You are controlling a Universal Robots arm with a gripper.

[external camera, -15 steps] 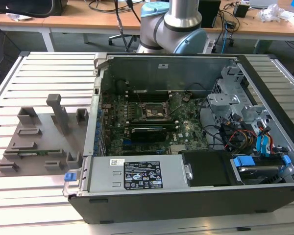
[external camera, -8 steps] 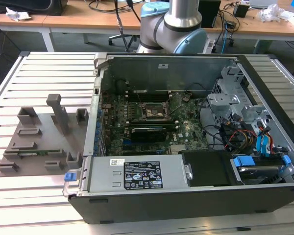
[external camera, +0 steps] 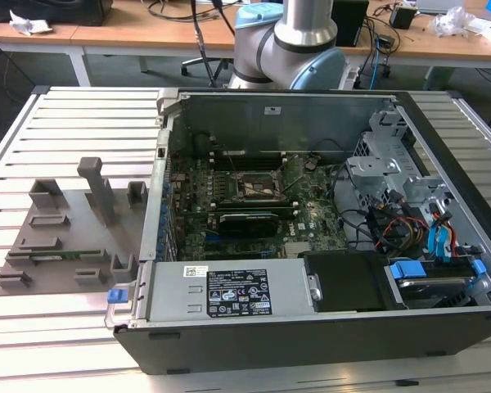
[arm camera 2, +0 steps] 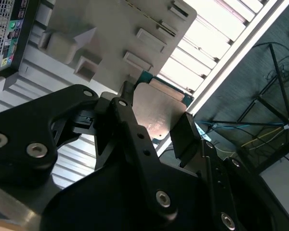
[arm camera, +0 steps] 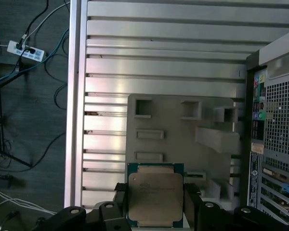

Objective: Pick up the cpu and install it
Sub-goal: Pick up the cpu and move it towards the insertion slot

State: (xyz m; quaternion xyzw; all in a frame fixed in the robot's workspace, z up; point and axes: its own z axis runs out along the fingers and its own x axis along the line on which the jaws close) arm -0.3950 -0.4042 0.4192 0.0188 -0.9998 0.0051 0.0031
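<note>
Clamping flat silvery square cpu (arm camera: 155, 198) | jaws black; fixture (arm camera: 178, 150) grey

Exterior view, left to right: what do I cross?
Grey slotted fixture → dark socket frame → metal drive cage. In the first wrist view, the claw grips the cpu.

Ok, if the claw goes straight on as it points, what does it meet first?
Probably the grey fixture plate on the slatted table, just beyond the cpu the claw holds; depth is unclear.
</note>
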